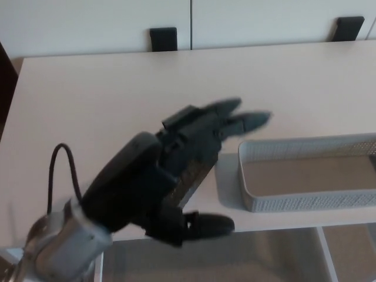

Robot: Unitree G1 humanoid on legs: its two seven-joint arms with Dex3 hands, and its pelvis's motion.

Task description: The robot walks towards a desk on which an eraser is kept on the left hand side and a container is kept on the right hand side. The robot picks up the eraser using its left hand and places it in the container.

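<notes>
left hand (pixel 176 170) hangs above the tabletop (pixel 106 94), just left of the container (pixel 305 202); two fingers (pixel 247 122) reach forward toward its near corner, thumb tucked low at the front edge, so the fingers look spread and part of the eraser shows between them and the thumb

eraser partly visible under the palm

container sits at the right front edge, open-topped, looks empty in the part shown

right hand not in view

Left hand (pixel 176 176): black, grey wrist. Container (pixel 305 176): pale grey mesh, right. Desk (pixel 117 88): beige. Far brackets (pixel 163 39): black.
</notes>
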